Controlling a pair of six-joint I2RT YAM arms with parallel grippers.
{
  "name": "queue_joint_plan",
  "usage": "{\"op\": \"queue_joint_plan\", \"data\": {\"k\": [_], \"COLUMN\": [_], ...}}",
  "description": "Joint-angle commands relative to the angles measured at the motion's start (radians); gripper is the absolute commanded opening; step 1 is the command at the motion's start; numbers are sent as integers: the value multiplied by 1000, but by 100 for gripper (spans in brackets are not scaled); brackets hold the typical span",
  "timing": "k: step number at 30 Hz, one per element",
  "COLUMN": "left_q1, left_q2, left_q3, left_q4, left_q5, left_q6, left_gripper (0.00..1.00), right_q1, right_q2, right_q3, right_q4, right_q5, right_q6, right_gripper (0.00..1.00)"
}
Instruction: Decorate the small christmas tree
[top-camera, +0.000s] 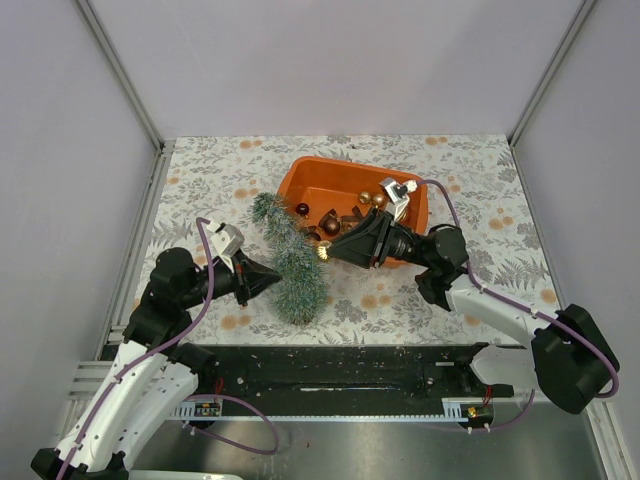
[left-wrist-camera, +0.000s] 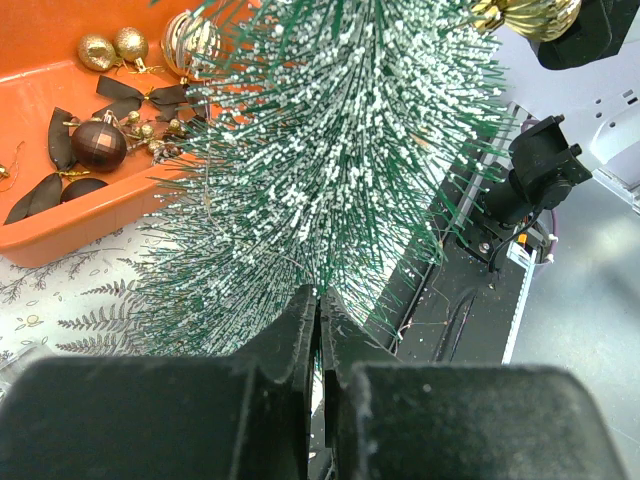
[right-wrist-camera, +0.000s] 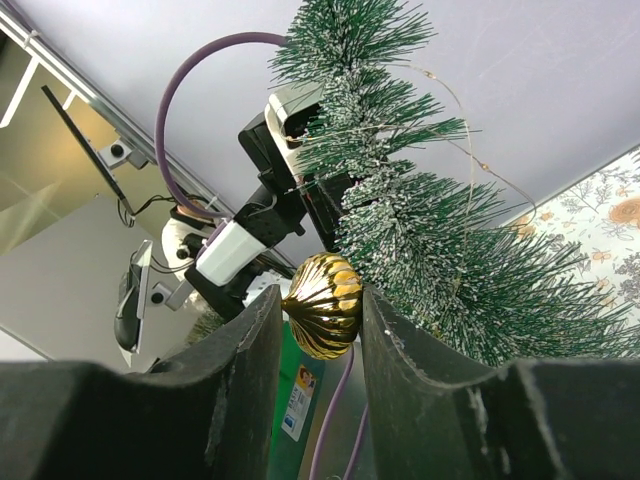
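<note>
The small christmas tree (top-camera: 288, 256) stands upright on the floral table, tip up, wide end down. My left gripper (top-camera: 274, 277) is at the tree's left flank; in the left wrist view its jaws (left-wrist-camera: 320, 297) are shut with needles of the tree (left-wrist-camera: 330, 150) pinched at the tips. Across from it, my right gripper (top-camera: 327, 250) is at the tree's right side. It is shut on a ribbed gold bauble (right-wrist-camera: 323, 303), which touches the needles of the tree (right-wrist-camera: 430, 250). That bauble (left-wrist-camera: 525, 12) also shows past the tree in the left wrist view.
The orange tray (left-wrist-camera: 70, 225) holds a dark red bauble (left-wrist-camera: 98, 145), small gold baubles (left-wrist-camera: 97, 52) and dark ribbon pieces. A thin wire (right-wrist-camera: 470, 150) runs over the tree. The black rail (top-camera: 330, 375) lies along the near edge. Grey walls enclose the table.
</note>
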Motion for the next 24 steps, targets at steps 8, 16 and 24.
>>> {"op": "queue_joint_plan", "data": {"k": [8, 16, 24], "left_q1": [14, 15, 17], "left_q2": [-52, -55, -62], "left_q3": [5, 3, 5], "left_q4": [30, 27, 13], "left_q5": [-3, 0, -1], "left_q6": [-16, -14, -7], "left_gripper": [5, 5, 5], "right_q1": [34, 32, 32], "right_q2": [5, 25, 42], "right_q3": [13, 63, 108], "right_q4": [42, 17, 5], "right_q5": [25, 14, -3], "right_q6": [-17, -51, -70], "right_gripper": [4, 4, 4]}}
